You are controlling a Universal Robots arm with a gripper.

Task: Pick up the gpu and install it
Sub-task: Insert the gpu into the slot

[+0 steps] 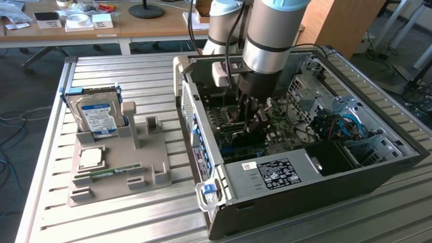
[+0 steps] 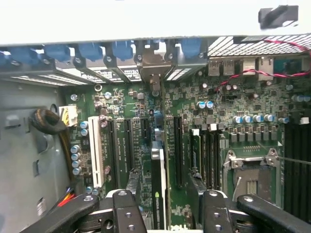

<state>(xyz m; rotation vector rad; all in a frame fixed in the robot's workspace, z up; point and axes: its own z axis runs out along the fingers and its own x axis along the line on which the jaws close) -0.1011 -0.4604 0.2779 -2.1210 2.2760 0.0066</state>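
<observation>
Seating looked like the step in hand: the gpu (image 2: pixel 158 184) stood on edge in a motherboard (image 2: pixel 194 121) slot inside the open computer case (image 1: pixel 378 167), its bracket end toward the case's rear wall, and the tool (image 2: pixel 160 213) hung directly over it with fingers (image 2: pixel 127 213) spread wide on either side, apparently not gripping the card; whether the card was fully home could not be told; done well, this step would call for even downward pressure along the card's top edge, the bracket lined up with its rear opening, and no sideways drag against the neighbouring slots; in the exterior view the arm (image 1: pixel 270 35) reached steeply down from above into the case, wrist near vertical, tool low over the board; the case lay on its side on the slatted worktop (image 1: pixel 135 71), with the hard drive (image 1: pixel 98 116) well apart on its holder toward the exterior view's left.
</observation>
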